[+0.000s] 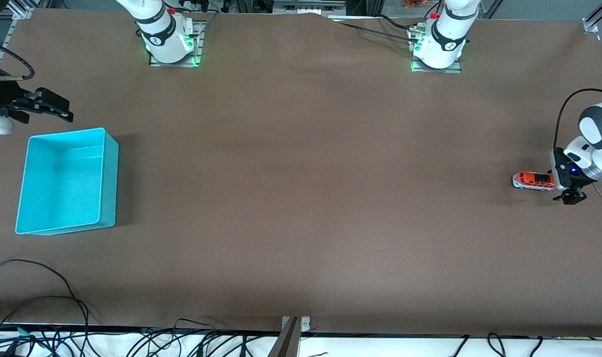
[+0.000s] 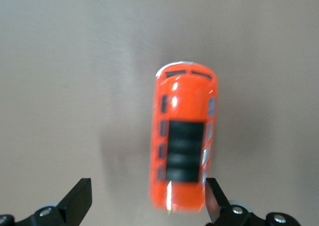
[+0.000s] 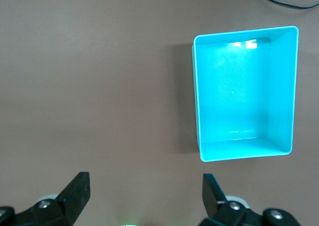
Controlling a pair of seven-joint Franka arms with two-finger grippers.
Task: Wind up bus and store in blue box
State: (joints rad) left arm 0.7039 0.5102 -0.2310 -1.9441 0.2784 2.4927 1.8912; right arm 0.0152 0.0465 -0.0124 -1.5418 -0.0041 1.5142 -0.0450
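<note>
Blue box (image 1: 67,181) on counter (image 1: 301,198) at right arm's end, empty; storing not done. Bus (image 1: 533,181) on counter, well apart from box, at left arm's end. Left hand (image 1: 569,191) at bus's rear, fingers spread wide, gripping nothing; winding cannot be judged. Right hand (image 1: 45,106) beside box, open, empty, waiting.

Orange bus (image 2: 183,141) seen from above on the plain brown table (image 2: 75,61), dark roof panel and side windows showing, left gripper (image 2: 147,198) open around its near end, one black fingertip (image 2: 213,198) touching the bus, the other standing clear
</note>
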